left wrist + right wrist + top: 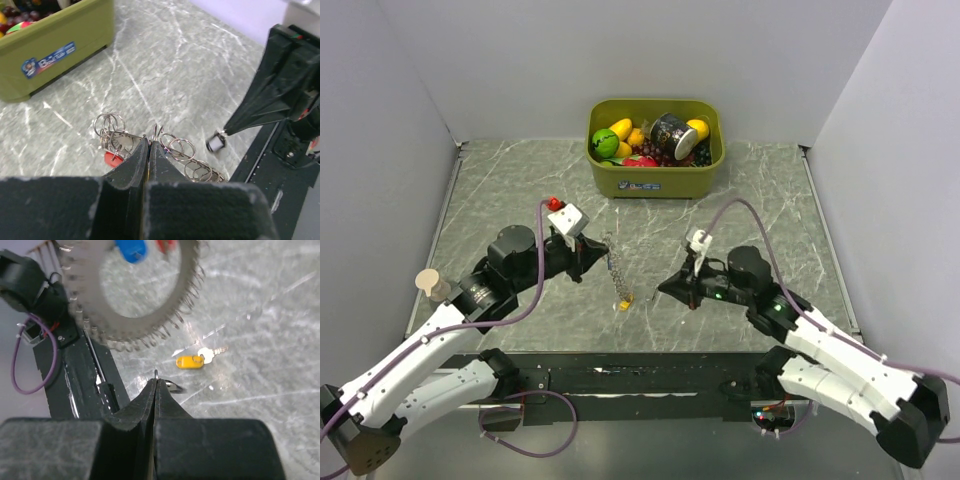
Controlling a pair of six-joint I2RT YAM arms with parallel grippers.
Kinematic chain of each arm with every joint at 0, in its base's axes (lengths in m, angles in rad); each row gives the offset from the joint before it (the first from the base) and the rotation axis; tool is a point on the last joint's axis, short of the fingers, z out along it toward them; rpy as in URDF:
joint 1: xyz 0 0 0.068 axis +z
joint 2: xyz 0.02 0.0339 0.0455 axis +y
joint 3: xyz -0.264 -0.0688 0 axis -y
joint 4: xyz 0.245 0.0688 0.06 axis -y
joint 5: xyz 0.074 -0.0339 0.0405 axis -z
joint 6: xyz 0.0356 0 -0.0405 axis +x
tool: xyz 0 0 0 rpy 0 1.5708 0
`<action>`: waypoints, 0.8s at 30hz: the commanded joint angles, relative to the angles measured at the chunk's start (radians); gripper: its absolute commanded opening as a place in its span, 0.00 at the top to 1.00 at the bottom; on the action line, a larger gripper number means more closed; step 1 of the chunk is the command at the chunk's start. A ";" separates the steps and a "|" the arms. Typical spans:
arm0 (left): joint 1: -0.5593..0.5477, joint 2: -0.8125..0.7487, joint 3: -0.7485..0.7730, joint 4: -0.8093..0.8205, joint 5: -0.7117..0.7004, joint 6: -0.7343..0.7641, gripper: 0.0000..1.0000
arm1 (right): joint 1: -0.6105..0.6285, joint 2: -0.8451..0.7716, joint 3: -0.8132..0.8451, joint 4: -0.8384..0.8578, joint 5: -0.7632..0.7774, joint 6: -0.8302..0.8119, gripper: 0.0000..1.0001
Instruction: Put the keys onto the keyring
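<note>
The large grey beaded metal keyring [125,335] hangs clamped in my left fingers [132,160], at 10 o'clock from my right fingers [142,402], which pinch a small wire loop [156,374]. A yellow-tagged key [190,361] lies at the ring's 5 o'clock. A weak pinch could drop the loop before threading.

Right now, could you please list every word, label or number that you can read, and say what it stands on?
The blue sticker on the green bin: it bears print, but it is too blurred to read.
The dark can inside the bin: its markings are too small to read.
No other text shows.
</note>
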 commanded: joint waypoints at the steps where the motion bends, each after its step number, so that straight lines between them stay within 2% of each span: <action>1: 0.003 -0.007 -0.005 0.119 0.099 -0.012 0.99 | -0.003 -0.117 -0.049 0.012 -0.073 -0.061 1.00; 9: 0.004 -0.035 -0.030 0.154 0.164 -0.016 0.99 | -0.005 -0.195 -0.066 0.014 -0.087 -0.063 1.00; 17: 0.000 0.037 -0.007 0.136 0.237 -0.016 0.99 | -0.005 -0.177 0.002 -0.035 -0.097 -0.116 1.00; 24: -0.026 0.068 0.001 0.133 0.247 -0.007 0.99 | -0.006 -0.135 0.088 -0.088 -0.136 -0.181 1.00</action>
